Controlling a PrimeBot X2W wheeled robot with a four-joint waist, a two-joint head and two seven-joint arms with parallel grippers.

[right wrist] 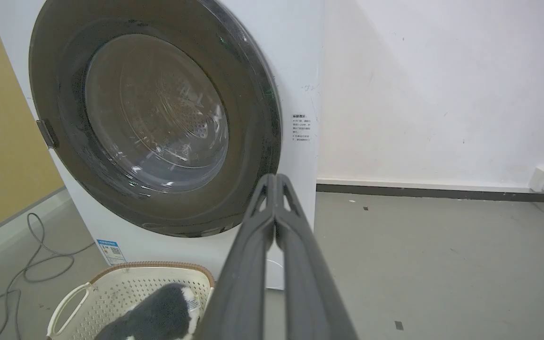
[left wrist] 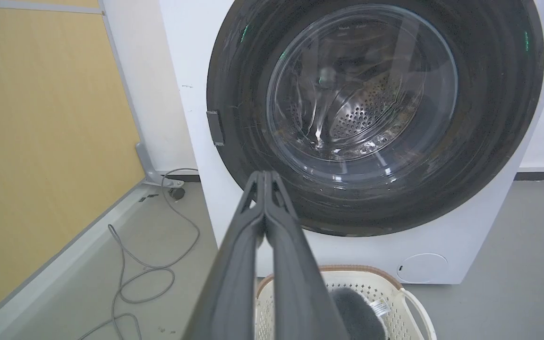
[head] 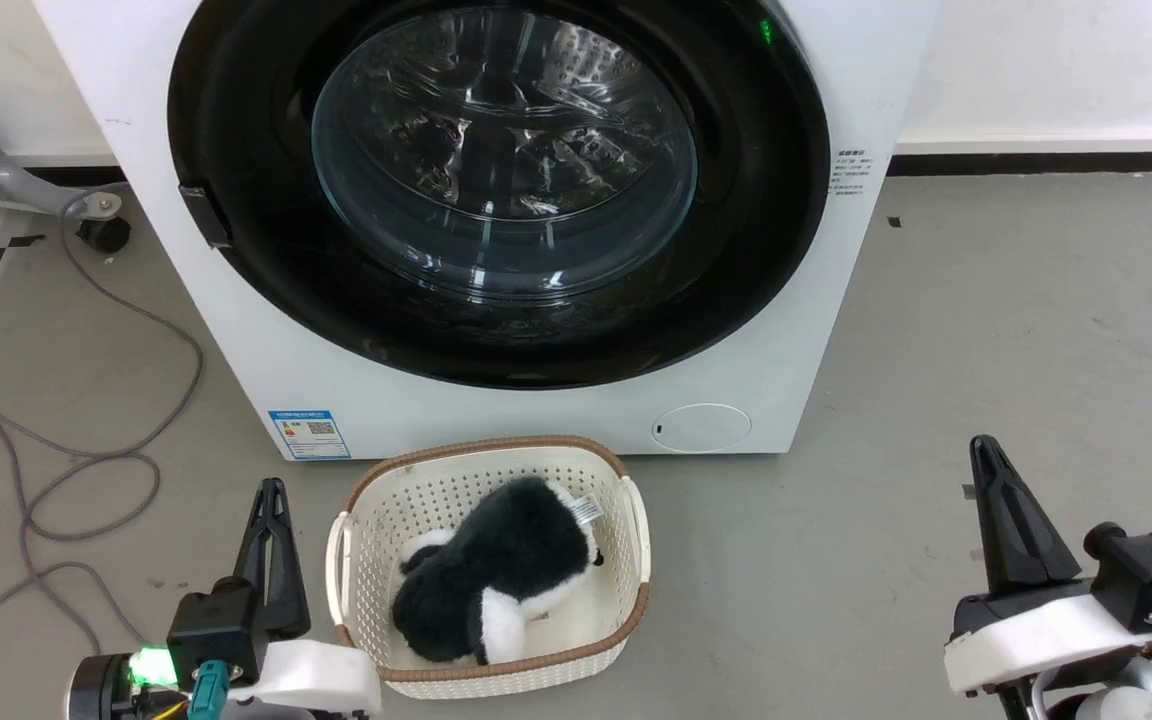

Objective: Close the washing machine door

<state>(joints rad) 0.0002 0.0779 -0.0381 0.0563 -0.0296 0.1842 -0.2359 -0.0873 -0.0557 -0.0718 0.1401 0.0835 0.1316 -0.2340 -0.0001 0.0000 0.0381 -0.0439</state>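
One white washing machine [head: 536,420] stands on the grey floor against the wall, with the washing machine door [head: 501,180] lying flat against its front, black frame flush all round and the steel drum visible through the domed glass. A small dark latch tab [head: 206,215] sits on the door's left edge. Just before the machine stands a cream perforated laundry basket [head: 496,445] holding a black-and-white plush toy [head: 496,580]. The left gripper [head: 273,495] hangs beside the basket's left side and the right gripper [head: 984,450] well off to its right, each with fingers pressed together on nothing. A grey cable [head: 86,460] loops over the floor at left.
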